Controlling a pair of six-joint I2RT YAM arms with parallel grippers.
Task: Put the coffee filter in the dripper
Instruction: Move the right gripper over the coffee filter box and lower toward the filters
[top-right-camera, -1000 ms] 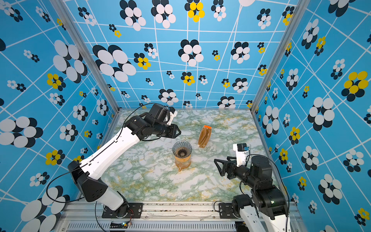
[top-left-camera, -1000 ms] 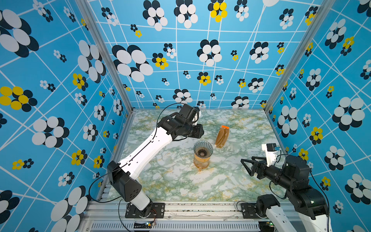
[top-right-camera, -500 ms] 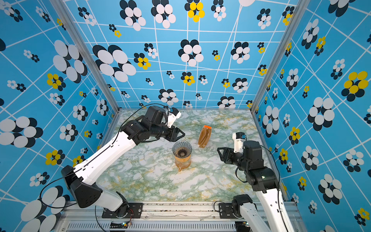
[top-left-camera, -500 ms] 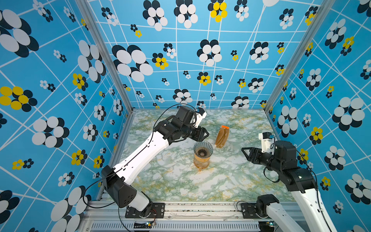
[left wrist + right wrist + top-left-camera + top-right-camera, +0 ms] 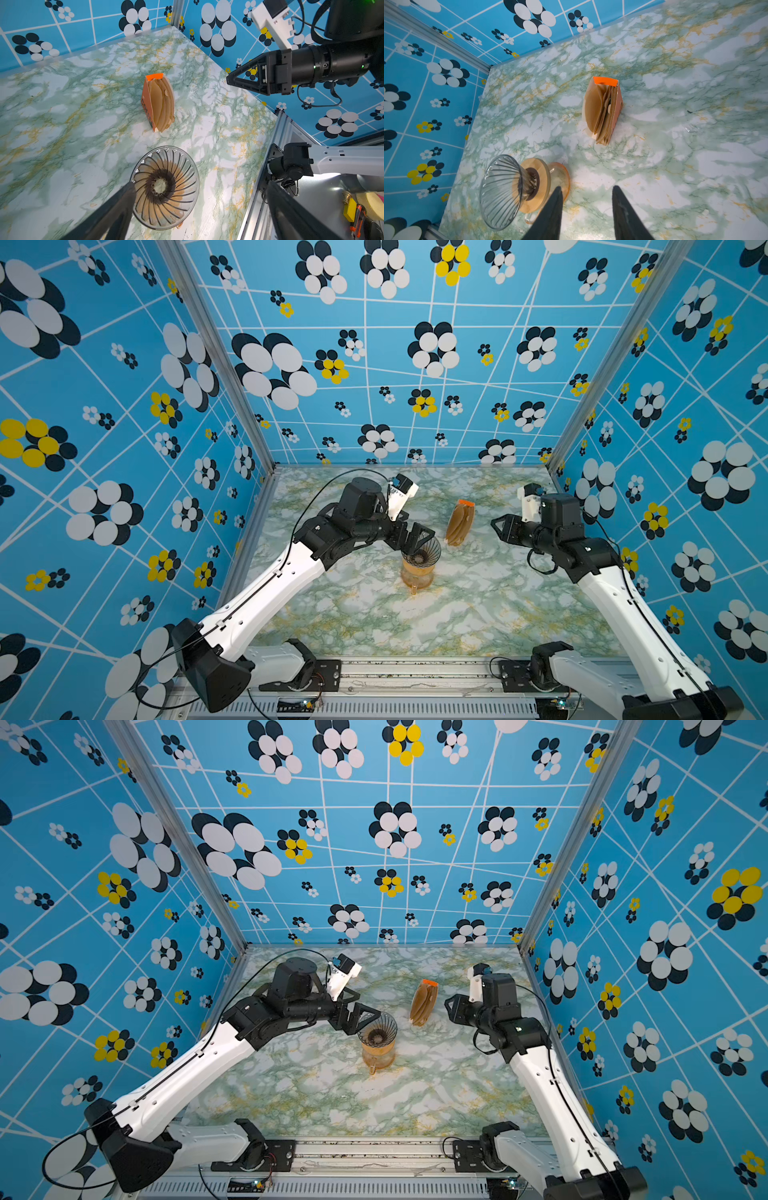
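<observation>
The dripper [image 5: 423, 551] [image 5: 377, 1029] is a clear ribbed glass cone with nothing in it, standing mid-table. My left gripper [image 5: 419, 543] [image 5: 199, 186] is wide open in the air short of its rim; neither finger [image 5: 124, 199] touches it. No single coffee filter shows; brown filters stand in an upright orange-topped pack [image 5: 459, 522] [image 5: 602, 112] behind and right of the dripper [image 5: 500, 191]. My right gripper [image 5: 496, 526] [image 5: 587, 187] hangs in the air right of the pack, pointing at it, partly open and holding nothing.
The dripper [image 5: 166, 187] rests on a wooden ring [image 5: 535, 185] atop an amber glass carafe [image 5: 417, 578]. Blue flowered walls close in the marble table [image 5: 478, 614] on three sides. An aluminium rail [image 5: 415, 672] with both arm bases runs along the front edge.
My left arm has shifted and risen a little and its jaws have opened wide. My right arm has swung towards the filter pack while its jaws narrowed.
</observation>
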